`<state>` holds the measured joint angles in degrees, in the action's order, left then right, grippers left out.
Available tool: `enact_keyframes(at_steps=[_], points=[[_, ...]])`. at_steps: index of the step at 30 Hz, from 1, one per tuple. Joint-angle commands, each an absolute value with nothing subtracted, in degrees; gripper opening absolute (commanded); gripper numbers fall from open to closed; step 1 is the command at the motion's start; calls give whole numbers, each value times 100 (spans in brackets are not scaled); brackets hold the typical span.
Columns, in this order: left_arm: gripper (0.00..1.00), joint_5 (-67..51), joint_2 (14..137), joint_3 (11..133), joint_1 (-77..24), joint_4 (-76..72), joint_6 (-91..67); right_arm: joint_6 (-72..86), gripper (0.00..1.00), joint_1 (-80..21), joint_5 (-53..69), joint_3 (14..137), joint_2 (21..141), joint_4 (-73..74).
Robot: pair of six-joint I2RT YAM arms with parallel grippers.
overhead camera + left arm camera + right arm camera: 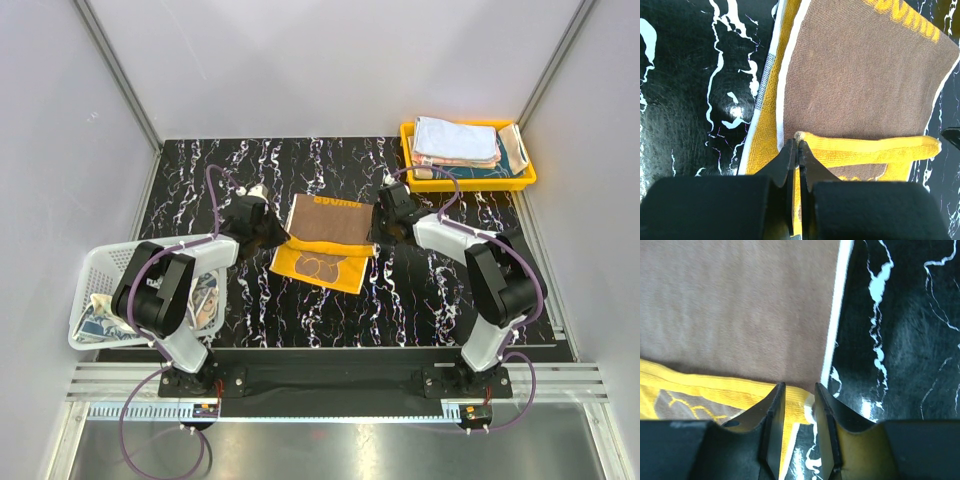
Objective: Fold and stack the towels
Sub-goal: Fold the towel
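Observation:
A brown towel [328, 222] with yellow lettering and a yellow hem lies in the middle of the table, its near part folded so that the yellow-brown underside [320, 265] shows. At the towel's left edge, my left gripper [272, 238] is shut on a corner of the yellow hem [865, 150]; its tips [799, 145] pinch the cloth tight. My right gripper [378, 232] is at the towel's right edge. There its jaws [799, 387] stand apart, with the yellow corner [797, 395] lying loose between them. The brown face [740, 305] fills the upper left of that view.
A yellow tray [520, 182] at the back right holds a stack of folded towels [455, 140]. A white mesh basket [100, 265] at the near left has more cloths [200, 300] in it. Black marbled tabletop [420, 290] surrounds the towel.

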<state>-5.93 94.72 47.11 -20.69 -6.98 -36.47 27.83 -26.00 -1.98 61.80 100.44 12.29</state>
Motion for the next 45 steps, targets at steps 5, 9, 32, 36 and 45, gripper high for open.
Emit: enact_keyframes(at_steps=[5, 9, 32, 36, 45], points=[[0, -562, 9430, 4957, -2074, -853, -3507, 2742, 37, -2663, -246, 6179, 10037, 1275], [0, -563, 9439, 5001, -2074, -835, -3516, 2768, 37, -2663, -71, 6135, 10063, 1213], [0, -580, 9545, 5177, -2074, -782, -3516, 2848, 32, -2698, 237, 6021, 10178, 1248], [0, -589, 9562, 5238, -2066, -774, -3533, 2848, 21, -2690, 211, 6073, 10169, 1309], [0, -334, 9747, 6614, -2057, -291, -3367, 2611, 0, -2681, -377, 6907, 10002, 1871]])
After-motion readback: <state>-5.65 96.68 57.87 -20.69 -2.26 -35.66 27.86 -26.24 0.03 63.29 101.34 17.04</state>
